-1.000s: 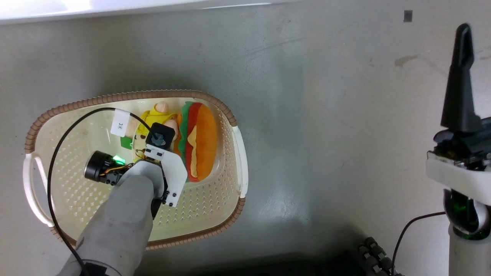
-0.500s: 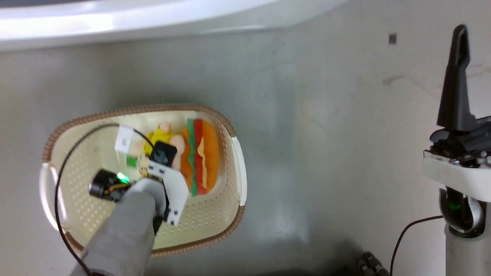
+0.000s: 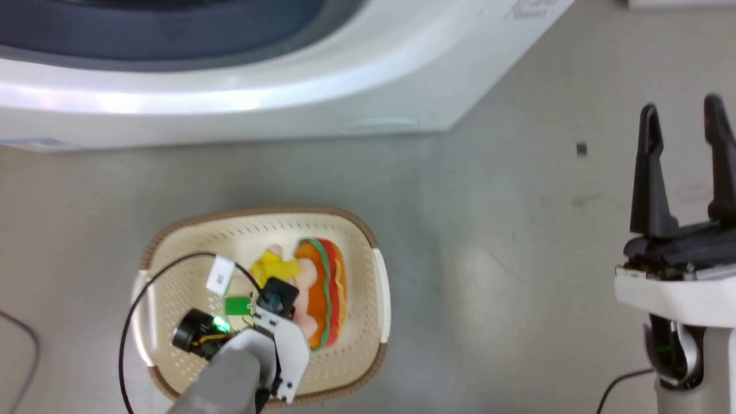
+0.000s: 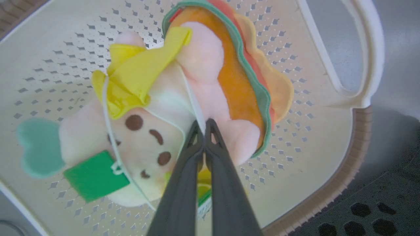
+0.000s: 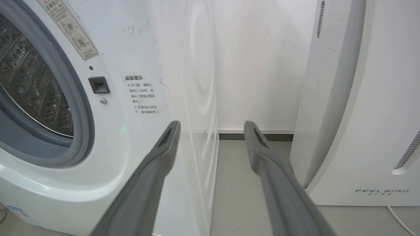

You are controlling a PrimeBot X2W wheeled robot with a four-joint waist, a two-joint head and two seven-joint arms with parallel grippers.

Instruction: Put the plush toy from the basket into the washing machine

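Note:
The plush toy (image 4: 154, 108) is a pale pink animal with a yellow hat and a green tag, joined to its hamburger cushion (image 3: 328, 302). It is in the cream basket (image 3: 376, 276) on the floor. My left gripper (image 4: 205, 126) reaches down into the basket and is shut on the toy's middle, between the face and the cushion. In the head view the wrist hides the fingers. The washing machine (image 3: 241, 95) stands beyond the basket, and its grey gasket and steel drum (image 5: 29, 85) are open to view. My right gripper (image 3: 681, 106) is open and empty, raised at the right, apart from the basket.
The white FEELBIRD appliance (image 5: 361, 137) stands to the right of the washer, with a narrow strip of grey floor (image 5: 236, 183) between them. A dark cable (image 3: 26, 345) lies on the floor at the left. Bare floor (image 3: 506, 276) lies between the basket and my right arm.
The head camera has tilted up, so the washer's front now shows at the top and the basket sits lower and smaller. The left gripper stays on the toy. Both right fingers now show.

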